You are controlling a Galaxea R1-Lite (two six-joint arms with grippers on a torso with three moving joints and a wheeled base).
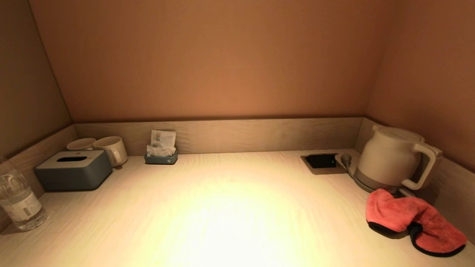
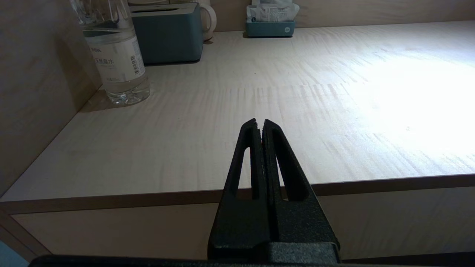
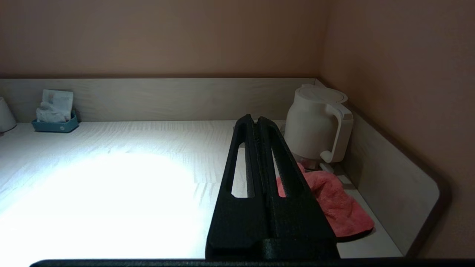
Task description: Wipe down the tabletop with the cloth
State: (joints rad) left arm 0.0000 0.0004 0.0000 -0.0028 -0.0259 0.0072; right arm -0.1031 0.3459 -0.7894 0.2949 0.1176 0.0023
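Short of the tabletop (image 2: 185, 148), both the left gripper (image 2: 259, 124) and right gripper (image 3: 253, 120) keep fingers pressed together, holding nothing.

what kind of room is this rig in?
Likely a hotel room drinks nook: an electric kettle plugged in by a recessed socket, two mugs, a sachet tray, tissue box and water bottle on a walled wooden counter.

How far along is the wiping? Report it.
Nothing looks done. The red cloth lies crumpled beside the kettle, untouched. Nothing is in hand: the right gripper and left gripper are shut and empty, off the tabletop. Grasping and wiping remain.
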